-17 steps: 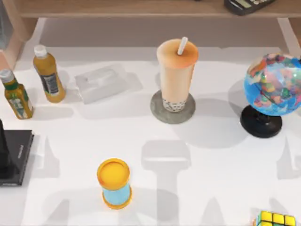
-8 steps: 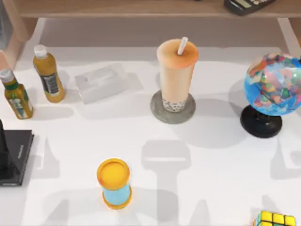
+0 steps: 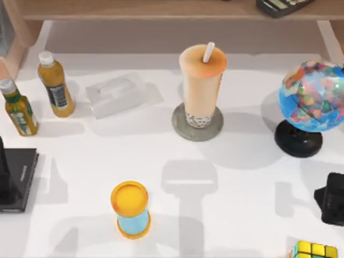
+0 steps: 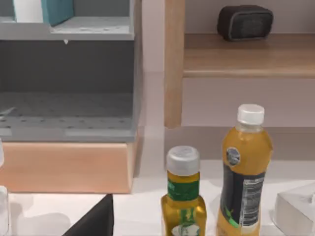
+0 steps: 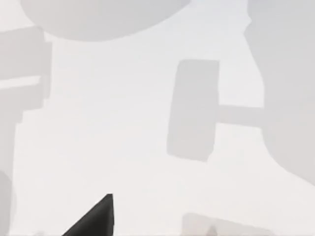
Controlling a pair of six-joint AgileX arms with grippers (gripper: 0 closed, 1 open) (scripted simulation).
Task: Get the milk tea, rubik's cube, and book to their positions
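At table centre, milk tea [image 3: 201, 86] stands upright on a grey coaster [image 3: 179, 124]. Cube [image 3: 315, 250] at 5 o'clock edge; right gripper [image 3: 333, 199] not over it, grip state can't tell.

The rubik's cube [image 3: 315, 250] is cut by the lower edge of the top view; its yellow upper squares show, the rest is outside. The right arm [image 3: 333, 199] enters at the right edge as a black block, and its gripper cannot be made out. The globe [image 3: 313, 97] loses a part of its right side at the same edge. On the left, the black slab [image 3: 20, 172] is cut by the left edge, with a dark upright piece before it. A dark device [image 3: 282, 6] on the wooden shelf [image 3: 134, 9] is cut by the upper edge. In the left wrist view, the small print on the taller bottle [image 4: 244, 169] is too small to read, and a blue book [image 4: 56, 10] is cut at the top.
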